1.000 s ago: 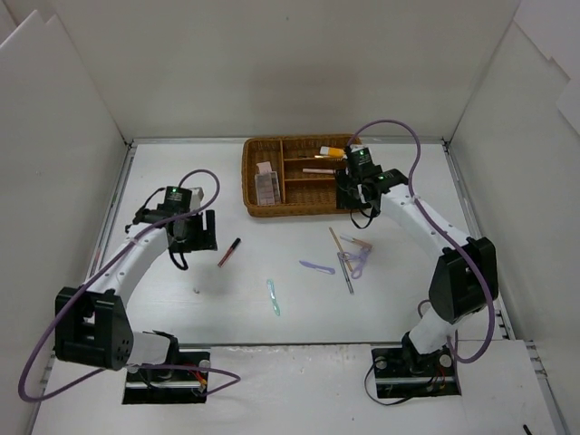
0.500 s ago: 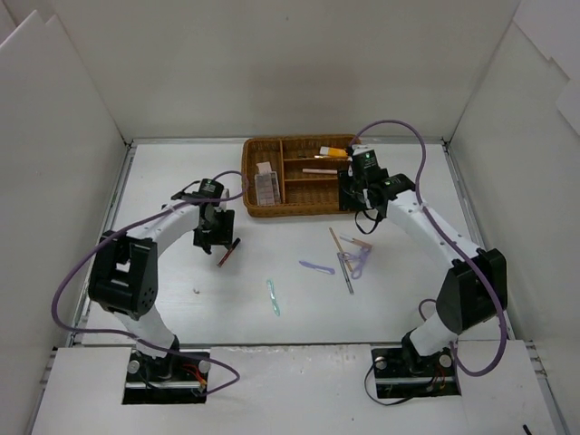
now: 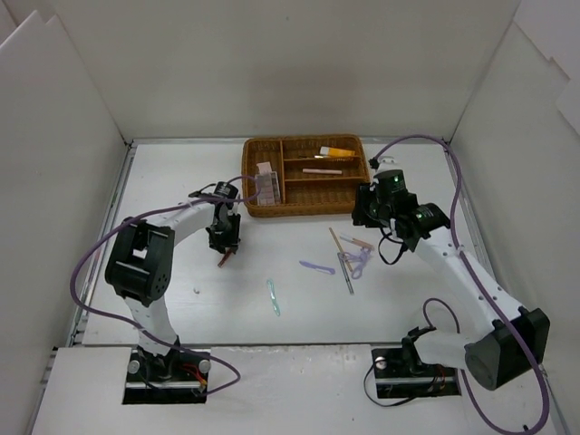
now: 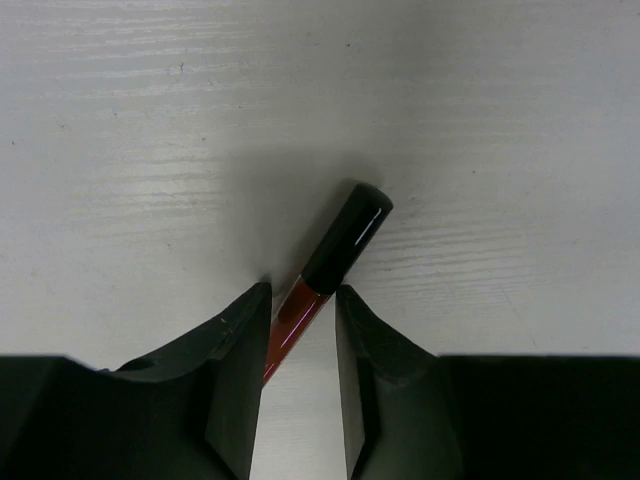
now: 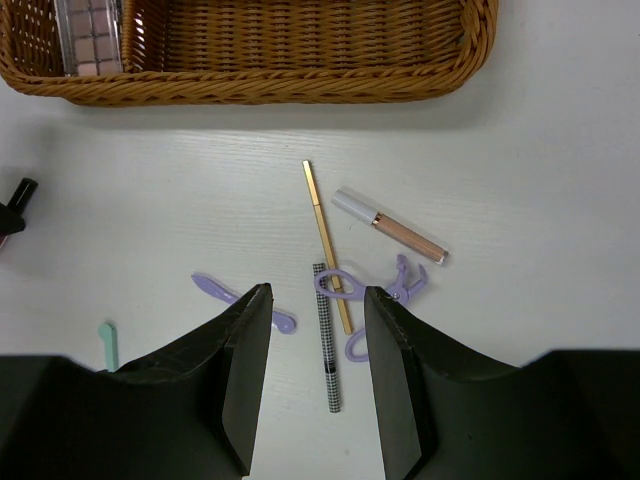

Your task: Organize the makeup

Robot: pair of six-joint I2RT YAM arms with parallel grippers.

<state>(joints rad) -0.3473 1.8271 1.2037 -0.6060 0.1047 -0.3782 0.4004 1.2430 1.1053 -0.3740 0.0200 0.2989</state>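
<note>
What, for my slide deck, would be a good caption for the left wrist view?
Left gripper straddling a red lip gloss tube with black cap, lying on the white table.

A robot lab test cell here: a white bench (image 3: pixel 163 299) boxed in by plain white panels (image 3: pixel 290 63), two arms, left (image 3: pixel 172 222) and right (image 3: pixel 462 272), bolted at its near edge, purple cables (image 3: pixel 82 272) looping loose.
</note>
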